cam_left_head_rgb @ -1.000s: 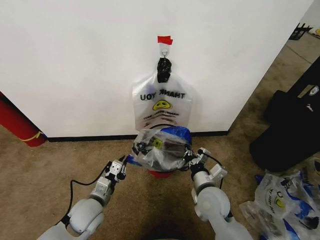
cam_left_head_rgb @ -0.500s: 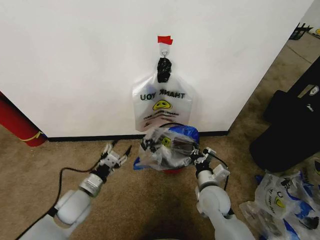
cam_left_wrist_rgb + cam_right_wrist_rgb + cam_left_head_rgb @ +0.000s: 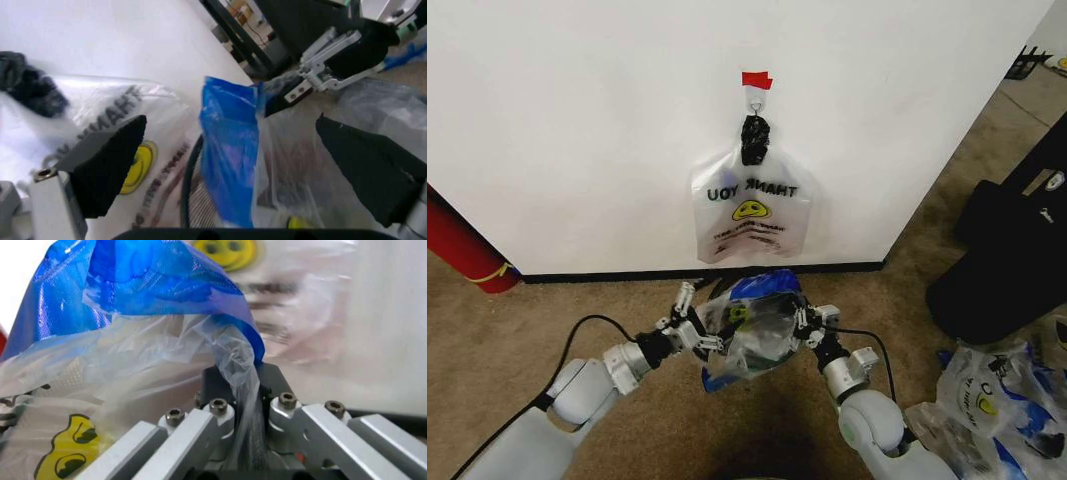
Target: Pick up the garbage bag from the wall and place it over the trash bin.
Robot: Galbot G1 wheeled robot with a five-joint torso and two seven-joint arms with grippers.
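Bag (image 3: 752,325) is off the wall (image 3: 577,120) and held low by the right gripper, in front of the baseboard and just below the THANK YOU bag (image 3: 749,212), which hangs from the hook (image 3: 754,101) under the red tape (image 3: 756,79). Right gripper (image 3: 804,322) has its jaws clamped on a twisted strand of the film next to the blue handle; right wrist view shows the plastic (image 3: 167,340) pinched between the two fingers (image 3: 220,435), so that side is anchored. Left gripper (image 3: 689,322) sits at the bag's opposite edge with jaws apart; left wrist view shows both pads (image 3: 107,165) spread wide with the blue fold (image 3: 230,165) in the gap between them, not gripped. My read: this is a spreading pose, one side fixed and the other lined up to catch the rim so the mouth can be pulled open across the bin. Bin (image 3: 190,192) is mostly hidden under the film; a dark curved rim shows through in the left wrist view, so the bag seems to be draped on or right above it, can't tell which. Mouth is not visibly over the rim, so placement looks unfinished. Risk: thin film slips or tears at the right pinch.
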